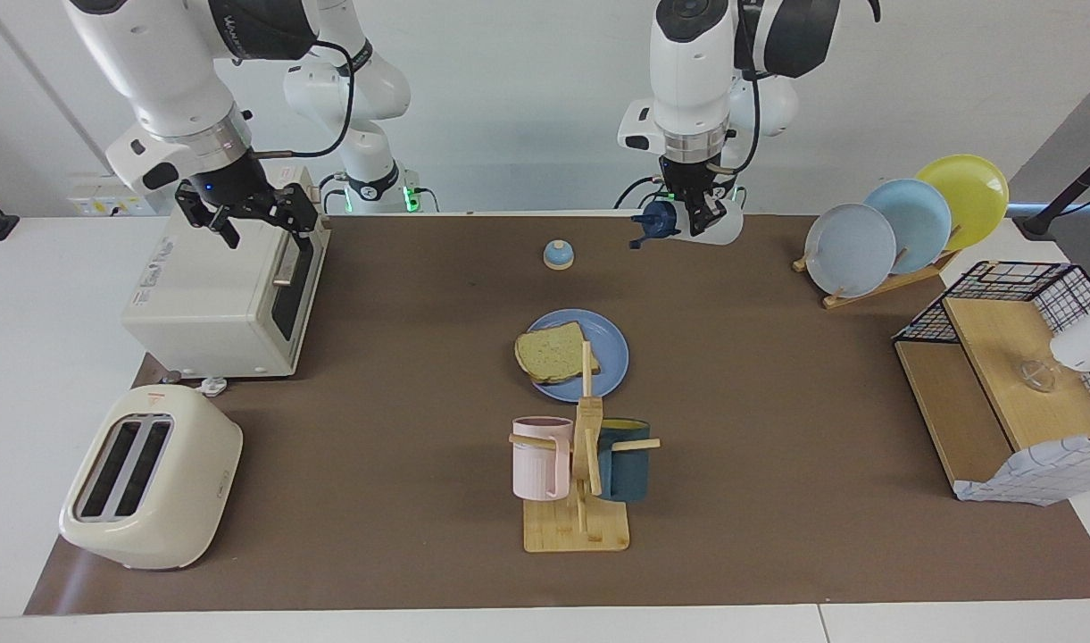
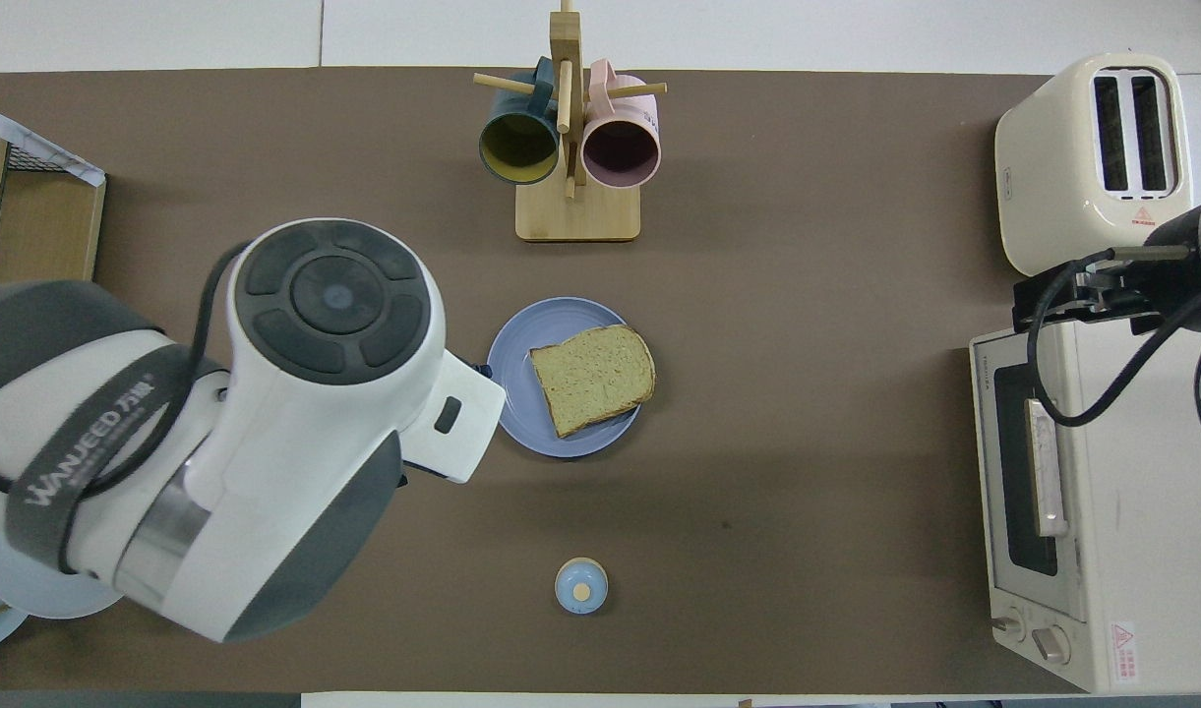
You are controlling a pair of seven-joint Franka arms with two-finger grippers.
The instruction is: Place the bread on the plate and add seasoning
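I note the thick slice of greenish-tan, brown-crusted bread (image 1: 555, 355) lying flat on the round medium-blue plate (image 1: 609, 344) at mid-table, its crust overhanging the rim toward the right arm's end, so the first half of the job looks done. The small translucent white plastic bottle with the navy cap (image 1: 687, 221) is pinched in the left gripper (image 1: 698, 214), tipped onto its side with the cap pointing toward the right arm's end, up in the air over the mat, beside the plate on the shelf's side. My worry: a sideways bottle could shed seasoning onto the brown mat (image 1: 777, 429) before it reaches the bread, or rotate in the pinch if the hold is off-centre. The small blue-domed bell (image 1: 559, 254) stands between the robots and the plate. On the plate's other flank the wooden mug tree with pink and dark teal mugs (image 1: 580, 464) stands just beside it, so overshooting risks a knock. The right gripper (image 1: 254, 214) waits with fingers spread over the cream toaster oven (image 1: 223, 295). Outward: a cream two-slot toaster (image 1: 147, 478), a wooden rack of upright plates (image 1: 902, 232), a wire-and-wood shelf (image 1: 1009, 375), white tabletop and plain white wall.
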